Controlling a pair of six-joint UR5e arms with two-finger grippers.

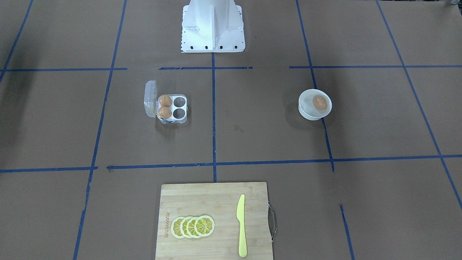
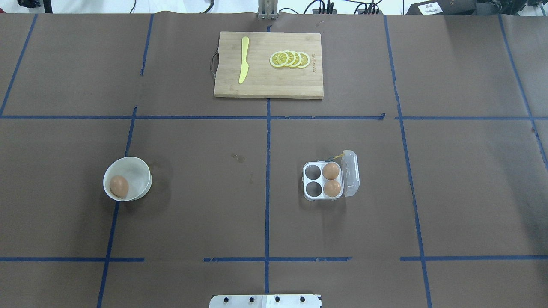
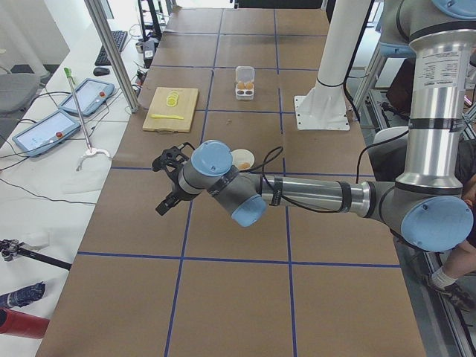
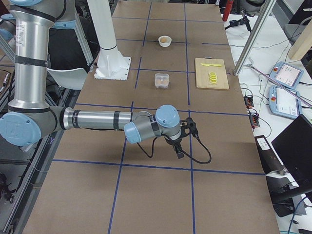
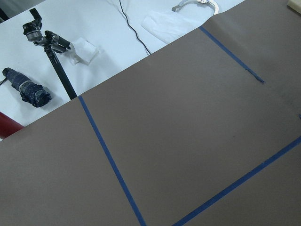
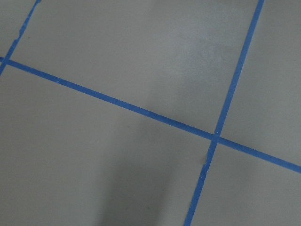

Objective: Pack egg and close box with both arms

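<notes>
The egg point(image 2: 119, 186) is sitting in the white bowl point(image 2: 141, 169), well apart from the box point(image 2: 325, 179), on the robot's left of it. The box is lying open, with its lid point(image 2: 351, 173) swung back on the side away from the bowl. Two other eggs point(image 2: 330, 171) are filling the hinge-side cells, and the two cells facing the bowl are waiting empty. The left gripper point(image 3: 169, 186) is hanging on the bowl's side of the box, so that arm is looking nearer for the pick. The right gripper point(image 4: 180, 148) is hovering beyond the box's other side. I cannot tell whether either gripper's fingers are spread or pressed together.
</notes>
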